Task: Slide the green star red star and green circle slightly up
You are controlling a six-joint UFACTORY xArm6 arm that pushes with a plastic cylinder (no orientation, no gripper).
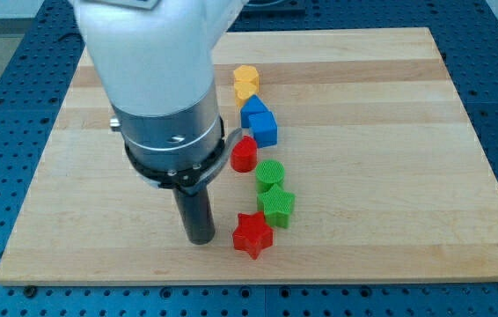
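A: Start at the view's bottom. What sits nearest that edge of the bench point(390, 255)?

B: The red star point(252, 235). It lies low on the board, with a strip of bare wood between it and the bottom edge. My tip point(201, 239) is just to its left, near it, though I cannot tell whether they touch.

A: And the claw?

B: The arm carries no claw, only a dark rod hanging from a wide white and grey housing, so it has hold of nothing.

A: Moving up the view?

B: The green star point(277, 206) is just above and right of the red star, close enough that their points nearly meet. The green circle point(270, 173) sits right above the green star, touching it or almost so. Those 3 form a tight, slightly slanted column.

A: What is above them?

B: A red cylinder point(244, 155) stands just up and left of the green circle, partly against the rod's housing. Then come 2 blue blocks: a blue cube point(264, 129) and a second blue block point(253, 109) pressed against its upper left; its shape is hard to read. Farthest up is a pair of yellow blocks point(246, 81), stacked close in the view.

A: Any containers?

B: None that I can see.

A: Open room?

B: The whole right half of the bench is bare wood, out to its right edge. On the left, the arm hides much of the board.
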